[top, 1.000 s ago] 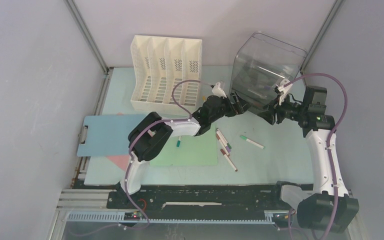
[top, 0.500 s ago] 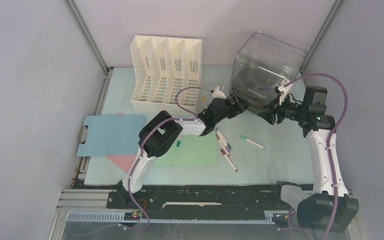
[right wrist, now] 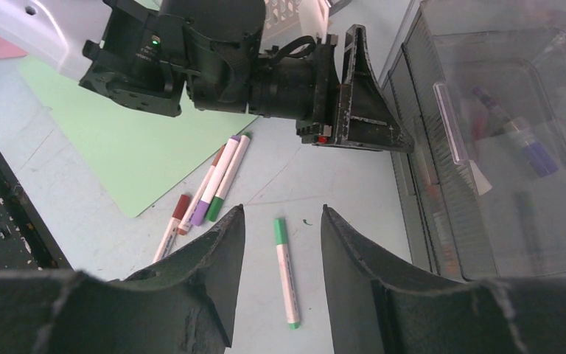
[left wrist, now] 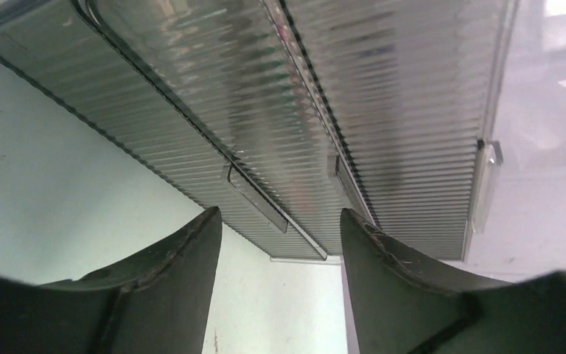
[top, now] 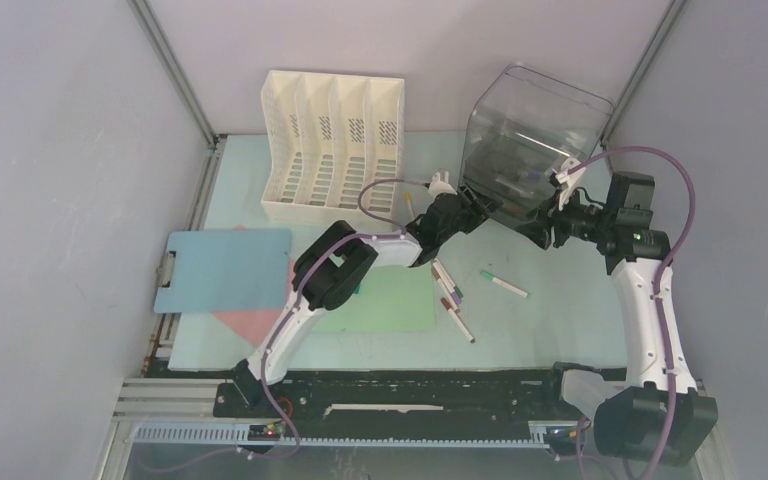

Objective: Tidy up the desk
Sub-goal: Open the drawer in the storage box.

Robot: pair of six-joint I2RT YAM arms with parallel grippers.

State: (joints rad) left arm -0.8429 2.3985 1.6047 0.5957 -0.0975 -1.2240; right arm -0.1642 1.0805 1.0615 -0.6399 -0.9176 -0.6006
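Table, pale mint green, lies under everything in the top view. It holds a white file rack, a blue clipboard, a green sheet and loose markers. The left pincer is spread apart with nothing in it, right up at the clear drawer box. Its own camera shows the ribbed drawer fronts. The right pincer is also apart and bare, above a green-capped marker. Its camera shows a purple marker inside the box.
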